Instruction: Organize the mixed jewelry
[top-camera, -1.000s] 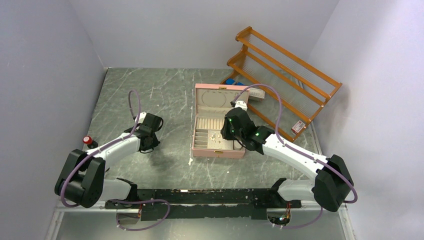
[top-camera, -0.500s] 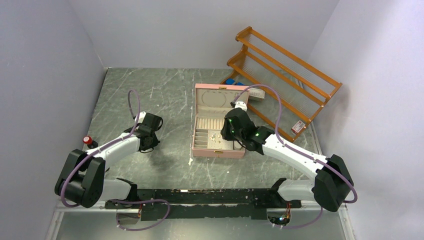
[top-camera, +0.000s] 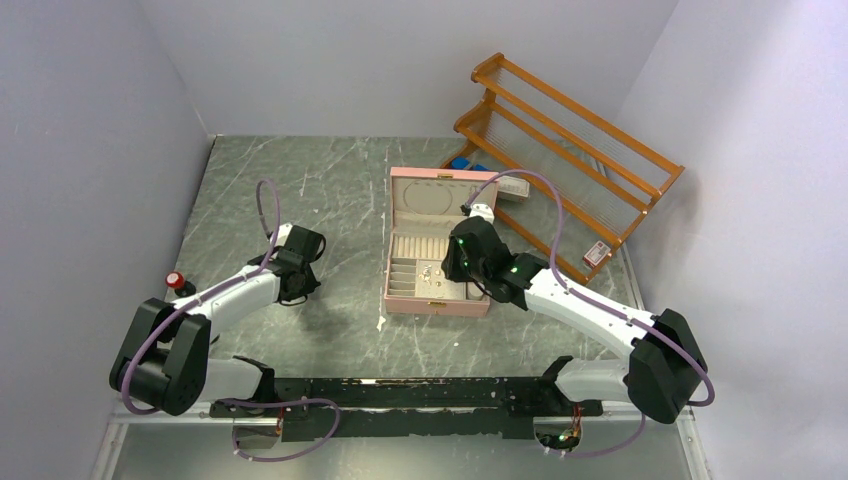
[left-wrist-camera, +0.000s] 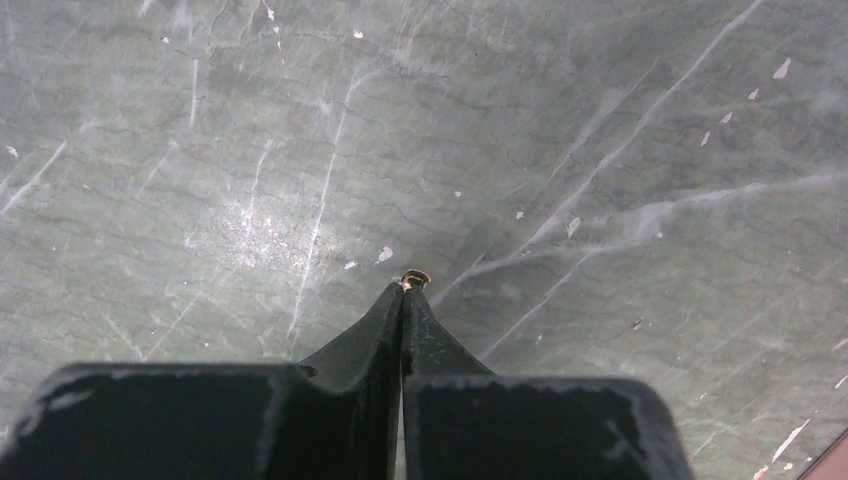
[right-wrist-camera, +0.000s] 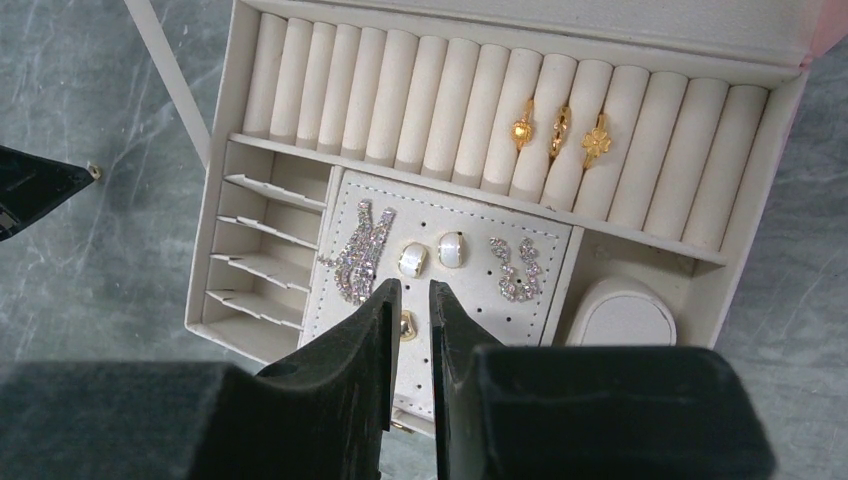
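Here, left gripper pinched shut on tiny gold piece at its tips, right gripper slightly parted, gold stud visible through the gap

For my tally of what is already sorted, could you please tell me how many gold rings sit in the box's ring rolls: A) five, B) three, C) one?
B: the right wrist view shows three gold rings tucked side by side between the cream rolls.
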